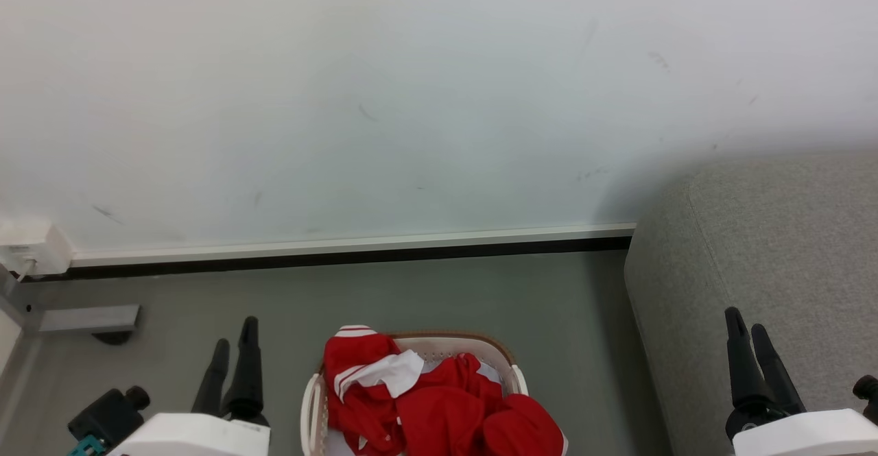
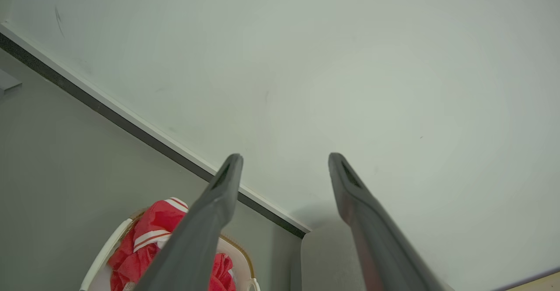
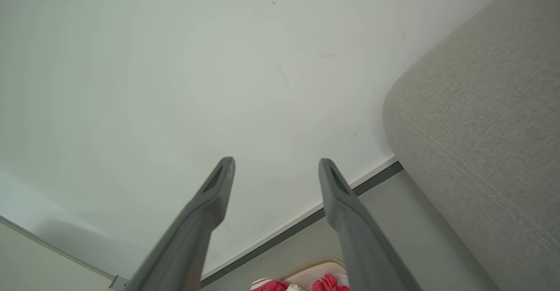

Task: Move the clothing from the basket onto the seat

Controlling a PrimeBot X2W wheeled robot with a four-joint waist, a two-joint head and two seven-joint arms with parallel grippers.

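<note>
Jaws of left gripper (image 1: 235,332) and right gripper (image 1: 745,320) are spread wide, empty; clothing (image 1: 439,408) is piled in the basket (image 1: 466,337), none seen on the right-hand seat (image 1: 775,236).

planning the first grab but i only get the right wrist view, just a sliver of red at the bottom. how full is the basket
Observer: Head view: the clothing is heaped across the basket, one white-striped piece poking above its far rim.
Operator: where is the left arm
Observer: The left gripper hangs over the floor just left of the basket, fingers open, holding nothing.
Operator: anything over there to hit
Observer: A white box sits low on the wall at far left, with a grey bar on the floor below it.
</note>
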